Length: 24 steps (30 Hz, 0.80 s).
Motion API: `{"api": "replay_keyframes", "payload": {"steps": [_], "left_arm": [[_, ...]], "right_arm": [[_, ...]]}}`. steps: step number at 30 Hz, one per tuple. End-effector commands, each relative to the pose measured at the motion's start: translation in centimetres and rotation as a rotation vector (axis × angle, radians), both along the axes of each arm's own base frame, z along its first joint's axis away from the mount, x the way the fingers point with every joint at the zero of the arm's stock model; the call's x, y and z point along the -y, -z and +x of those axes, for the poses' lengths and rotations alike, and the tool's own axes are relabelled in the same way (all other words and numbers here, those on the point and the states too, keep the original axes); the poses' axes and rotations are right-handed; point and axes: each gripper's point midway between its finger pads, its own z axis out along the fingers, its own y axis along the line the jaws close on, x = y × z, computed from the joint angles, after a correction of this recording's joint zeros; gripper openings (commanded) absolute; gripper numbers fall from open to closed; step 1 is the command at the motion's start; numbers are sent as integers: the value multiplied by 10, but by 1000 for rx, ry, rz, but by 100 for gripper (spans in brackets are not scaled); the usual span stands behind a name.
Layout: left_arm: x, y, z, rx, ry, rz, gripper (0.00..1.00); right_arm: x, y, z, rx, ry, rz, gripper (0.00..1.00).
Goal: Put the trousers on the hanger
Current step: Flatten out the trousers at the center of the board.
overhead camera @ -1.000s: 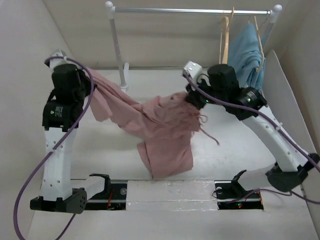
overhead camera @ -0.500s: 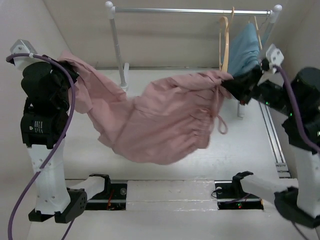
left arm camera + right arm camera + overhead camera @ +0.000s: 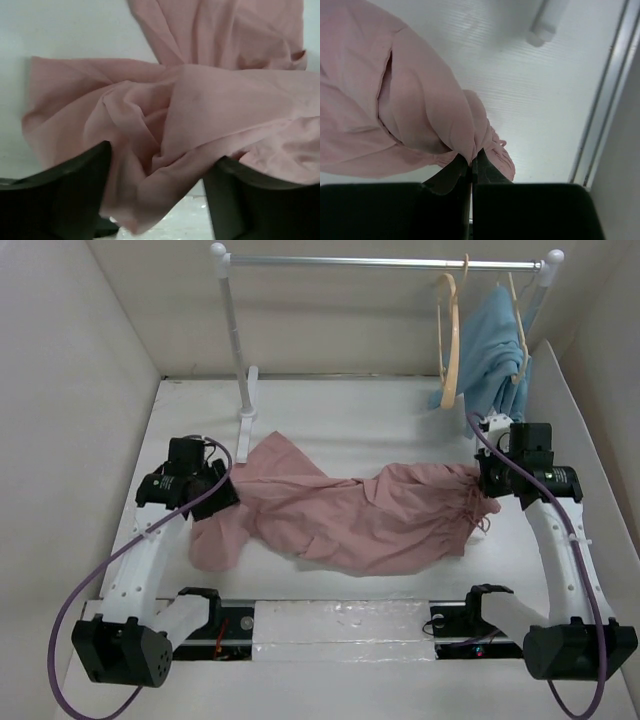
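Note:
The dusty-pink trousers (image 3: 360,520) lie spread across the table between the two arms, with the drawstring waist bunched at the right end. My left gripper (image 3: 222,502) sits low over their left end. In the left wrist view it (image 3: 157,195) is open, and a loose fold of the trousers (image 3: 200,100) lies between the fingers (image 3: 65,200). My right gripper (image 3: 482,483) is shut on the trousers' gathered edge, seen pinched in the right wrist view (image 3: 471,162). The pale wooden hanger (image 3: 450,330) hangs bare on the rail at the back right, apart from both grippers.
A white clothes rail (image 3: 380,260) on posts (image 3: 238,350) spans the back. A light-blue garment (image 3: 495,350) hangs on a second hanger beside the bare one. The rail's right foot (image 3: 542,25) stands close to my right gripper. White walls enclose the table.
Both arms have come down, and the trousers, held stretched in the air before, now lie on the table. The left gripper has opened and let go of the cloth.

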Motion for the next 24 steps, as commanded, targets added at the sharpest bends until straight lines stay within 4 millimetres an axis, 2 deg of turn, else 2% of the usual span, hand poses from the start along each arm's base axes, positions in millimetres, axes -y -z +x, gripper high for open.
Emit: {"api": "replay_keyframes", "payload": {"steps": [1, 3, 4, 5, 6, 7, 8, 9, 10, 11, 12, 13, 15, 16, 17, 20, 23, 24], "left_arm": [[-7, -5, -11, 6, 36, 55, 70], [-11, -17, -1, 46, 20, 78, 82], [-30, -50, 37, 196, -100, 149, 83], [-30, -59, 40, 219, -103, 147, 83], [-32, -67, 52, 252, -140, 134, 82], [-31, -61, 67, 241, -143, 136, 82], [-33, -64, 84, 268, -169, 141, 81], [-37, -56, 93, 245, -192, 142, 80], [-39, -34, 105, 182, -205, 149, 78], [-47, -26, 115, 178, -239, 167, 74], [-60, -2, 130, 155, -300, 207, 73], [-57, 15, 138, 127, -285, 187, 72], [-58, 23, 142, 105, -284, 176, 72], [-56, 45, 145, 44, -272, 177, 71], [-54, 51, 146, 24, -278, 168, 67], [-46, 74, 149, -12, -268, 126, 64], [-41, 91, 140, -27, -284, 93, 64], [-41, 103, 131, -53, -295, 91, 64]], "right_arm": [[35, -34, 26, 151, 121, -125, 0], [45, -35, 31, 140, 167, -151, 0], [44, -34, 33, 125, 157, -150, 0], [44, -34, 33, 125, 157, -150, 0], [40, -31, 31, 119, 139, -137, 0], [32, -25, 28, 108, 103, -107, 0], [29, -16, 18, 92, 91, -96, 0], [23, -12, 13, 88, 67, -76, 0], [20, -9, 6, 85, 51, -65, 0], [19, -10, -5, 100, 50, -67, 0], [17, 7, -21, 50, 36, -73, 0], [10, 12, -28, 36, 6, -61, 0], [5, 11, -29, 38, -22, -52, 0], [1, 6, -31, 39, -44, -39, 0], [-4, 2, -32, 42, -69, -35, 0], [-11, -15, -39, 61, -107, -48, 0], [-12, -20, -49, 62, -122, -62, 0], [-12, -20, -49, 68, -123, -63, 0]]}}
